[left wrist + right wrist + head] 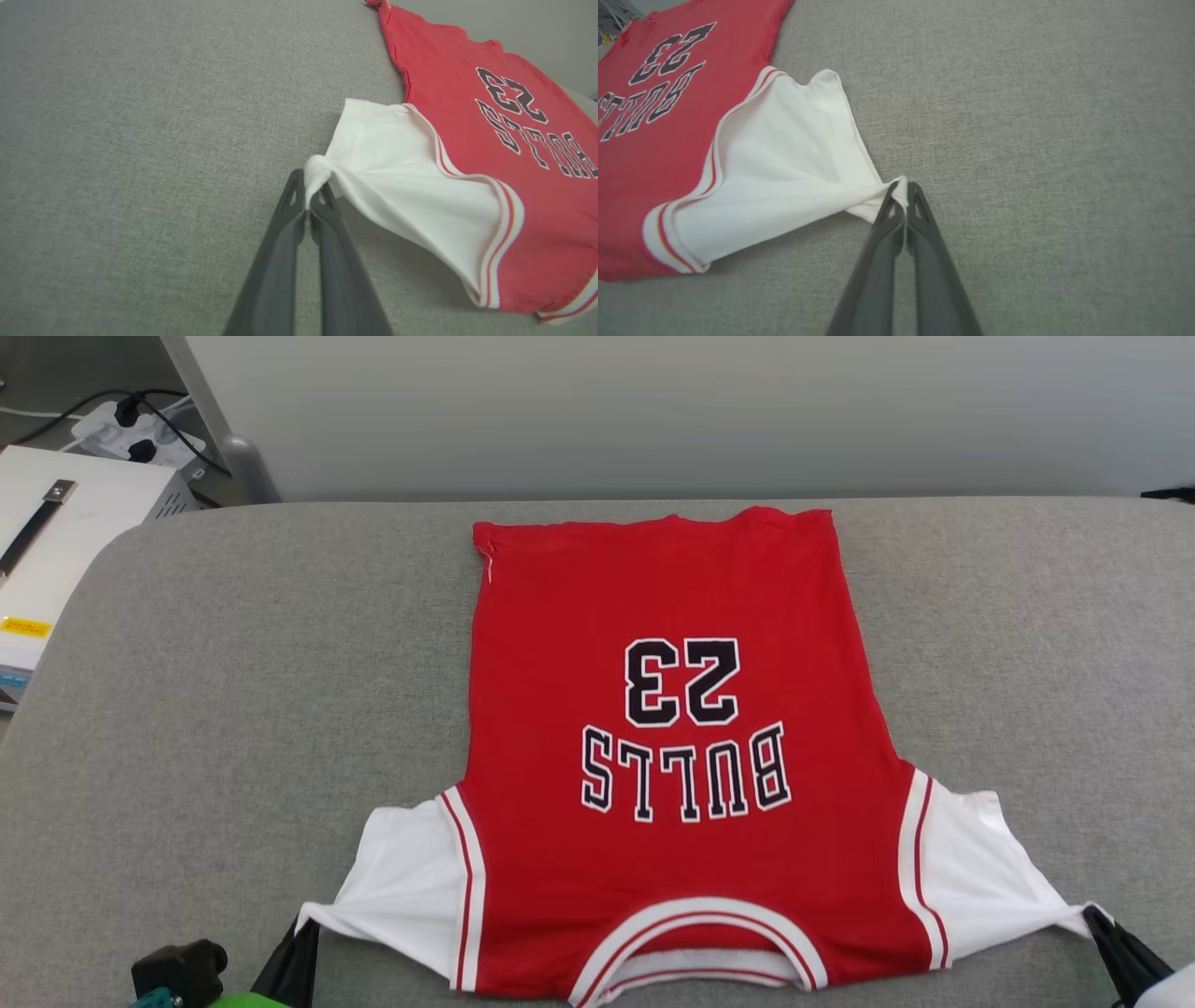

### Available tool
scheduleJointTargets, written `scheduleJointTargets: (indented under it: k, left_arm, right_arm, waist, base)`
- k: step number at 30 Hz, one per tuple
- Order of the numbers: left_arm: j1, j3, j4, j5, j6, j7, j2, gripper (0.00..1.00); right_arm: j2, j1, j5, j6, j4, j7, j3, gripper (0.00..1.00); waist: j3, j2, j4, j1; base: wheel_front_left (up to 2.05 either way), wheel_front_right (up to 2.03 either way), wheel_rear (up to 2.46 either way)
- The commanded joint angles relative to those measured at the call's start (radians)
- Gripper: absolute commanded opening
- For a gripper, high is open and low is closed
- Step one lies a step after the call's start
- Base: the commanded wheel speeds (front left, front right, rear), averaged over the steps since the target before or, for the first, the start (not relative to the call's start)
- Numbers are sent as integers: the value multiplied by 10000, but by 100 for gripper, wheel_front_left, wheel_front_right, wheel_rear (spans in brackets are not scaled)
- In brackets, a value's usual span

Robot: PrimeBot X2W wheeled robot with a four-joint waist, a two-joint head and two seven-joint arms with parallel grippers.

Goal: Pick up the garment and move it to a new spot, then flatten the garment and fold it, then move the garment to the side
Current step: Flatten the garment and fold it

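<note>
Head view: shirt [672, 709] lies print side up on the grey padded top [187, 709], collar between the two grippers, hem at the far end. Left gripper [301, 933] is clenched on the tip of one white sleeve, right gripper [1100, 922] on the tip of the other. Both sleeves are drawn out to points at the jaws. The red body between them is near flat, the hem edge slightly wavy.

Left wrist view: jaws pinch a small knot of white sleeve hem right at the tips. Cloth fans out from the pinch toward the red body, lifted just off the top, with shadow under it.

Right wrist view: same hold, but thinner, only a corner of hem between the tips.

Risks, my judgement: the right hold looks slight, so a harder pull or a lift could slip the corner free, dropping that side and skewing the shirt. Uneven pull between the arms would drag the body crooked.

Surface and room: woven matte fabric, likely to grip cloth, so dragging may bunch it. Well beyond and outward of the left jaws are a white box [56, 523] and a power strip [131, 429]. A pale wall [653, 411] stands past the hem.
</note>
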Motion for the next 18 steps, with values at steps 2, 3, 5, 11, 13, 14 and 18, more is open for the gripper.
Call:
scheduleJointTargets:
  k: [2,3,5,11,13,14,18]
  left_arm:
    - [400,262,113,207,29,-58,-51,0]
    - [498,313,137,262,13,-58,-79,0]
    - [647,425,179,381,-12,-58,-130,0]
    - [746,615,235,676,-237,-59,-281,0]
    - [672,617,249,791,-321,-59,-355,0]
    - [633,614,256,847,-362,-59,-378,0]
    - [428,599,294,1069,-480,-59,-513,0]
  right_arm:
    - [15,597,127,-19,-61,-10,-365,0]
    - [44,798,176,-19,-106,36,-477,0]
    - [98,1189,223,-19,-235,168,-686,0]
    - [367,1599,-217,-19,-524,581,-1153,0]
    - [463,1512,-435,-19,-596,685,-1302,21]
    - [498,1459,-529,-19,-630,734,-1371,41]
    - [612,1170,-1010,-19,-789,809,-1751,100]
  waist:
    - [-114,0,103,1]
    - [-138,0,124,1]
    - [-165,0,160,1]
    - [-122,0,186,1]
    - [-98,0,194,1]
    - [-88,0,200,1]
    - [-38,0,237,1]
  base:
    - [0,0,0]
    - [0,0,0]
    - [0,0,0]
    - [0,0,0]
    - [0,0,0]
    - [0,0,0]
    - [0,0,0]
